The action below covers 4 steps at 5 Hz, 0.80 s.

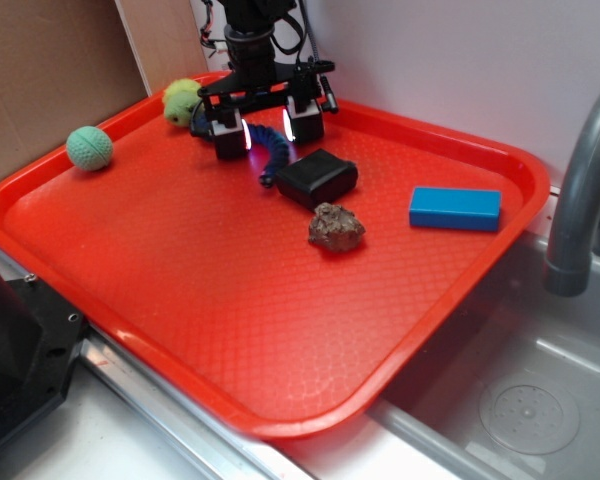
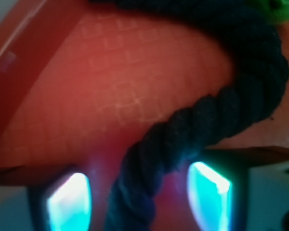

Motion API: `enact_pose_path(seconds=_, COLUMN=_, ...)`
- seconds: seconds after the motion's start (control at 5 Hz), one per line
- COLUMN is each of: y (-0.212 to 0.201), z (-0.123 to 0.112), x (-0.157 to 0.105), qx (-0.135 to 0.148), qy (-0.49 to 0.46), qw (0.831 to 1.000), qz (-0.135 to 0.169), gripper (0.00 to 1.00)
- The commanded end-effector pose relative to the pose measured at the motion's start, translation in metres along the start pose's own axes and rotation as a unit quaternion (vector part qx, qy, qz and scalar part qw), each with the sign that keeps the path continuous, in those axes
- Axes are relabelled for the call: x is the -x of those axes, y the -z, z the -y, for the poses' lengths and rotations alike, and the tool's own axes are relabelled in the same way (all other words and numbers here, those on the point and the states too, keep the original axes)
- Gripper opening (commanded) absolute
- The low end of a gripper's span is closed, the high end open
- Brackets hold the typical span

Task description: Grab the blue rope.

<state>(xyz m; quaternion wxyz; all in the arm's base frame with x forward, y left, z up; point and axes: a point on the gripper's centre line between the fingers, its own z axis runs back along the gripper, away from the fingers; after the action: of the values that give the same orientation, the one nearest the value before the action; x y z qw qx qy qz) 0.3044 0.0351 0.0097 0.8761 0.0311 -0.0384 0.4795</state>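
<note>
1. Glowing cyan pads sit on the inner faces of the two fingers in the wrist view, standing apart with a clear gap; the gripper is spread wide and clamps nothing yet.
2. Between those pads runs the blue rope, a dark navy twisted cord. It comes up through the gap at about 6 o'clock, closer to the left pad than the right, climbs toward 1 o'clock, then bends back over the top of the view toward 11 o'clock.
3. So, at the fingers, the cord's long axis runs roughly 6 to 12, crosswise to the closing line (which is what a pinch needs).
4. From the exterior view, the gripper is low over the far part of the red tray, straddling the blue rope, whose free end trails toward 5 o'clock and stops just beside the black box.
5. Farther out lie a brown rock and a bright blue block, both well apart from the fingers.
6. My judgement: closing straight in should catch the cord; whether the fingertips touch the tray, I cannot tell.
</note>
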Motion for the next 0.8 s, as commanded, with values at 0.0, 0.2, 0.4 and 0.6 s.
enact_pose_path(seconds=0.0, y=0.0151, z=-0.0209, x=0.0092, qx=-0.020, qy=0.003, qw=1.000, qz=-0.014, gripper=0.00)
enact_pose_path(seconds=0.2, y=0.0153, z=-0.0236, x=0.0101, qx=-0.024, qy=0.003, qw=1.000, qz=-0.014, gripper=0.00)
enact_pose_path(seconds=0.4, y=0.0156, z=-0.0258, x=0.0148, qx=-0.033, qy=0.002, qw=0.999, qz=-0.010, gripper=0.00)
enact_pose_path(seconds=0.6, y=0.0161, z=-0.0289, x=0.0173, qx=-0.040, qy=0.003, qw=0.999, qz=-0.011, gripper=0.00)
